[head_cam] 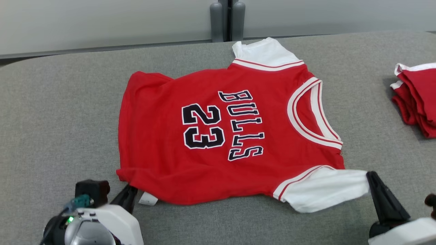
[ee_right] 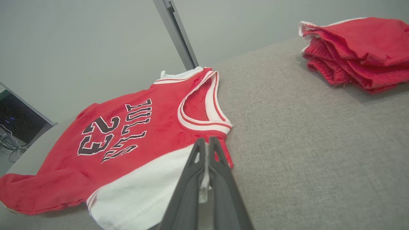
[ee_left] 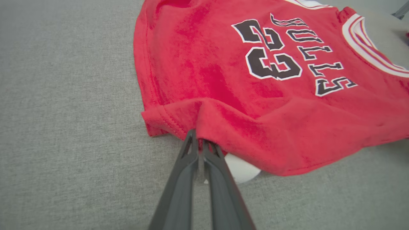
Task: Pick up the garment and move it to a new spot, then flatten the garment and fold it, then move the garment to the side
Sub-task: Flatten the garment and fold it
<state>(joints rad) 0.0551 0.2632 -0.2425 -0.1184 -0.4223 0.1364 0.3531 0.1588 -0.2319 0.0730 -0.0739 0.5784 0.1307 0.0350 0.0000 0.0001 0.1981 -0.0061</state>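
The garment (head_cam: 211, 136) is a red jersey with white sleeves and "BULLS 23" in black, spread flat on the grey table, neck toward the right. My left gripper (head_cam: 131, 190) is shut on the near hem corner of the garment (ee_left: 204, 124), which bunches up over the fingertips in the left wrist view; its point there is (ee_left: 198, 138). My right gripper (head_cam: 369, 177) is shut on the edge of the near white sleeve (head_cam: 323, 189). In the right wrist view the sleeve (ee_right: 140, 191) is pinched between the fingers at the gripper (ee_right: 205, 143).
A pile of folded red garments (head_cam: 417, 98) lies at the table's right edge, also at the upper right of the right wrist view (ee_right: 358, 51). The grey fabric table (head_cam: 61, 119) has free room left of the jersey. A wall with a dark post (head_cam: 224, 20) runs behind.
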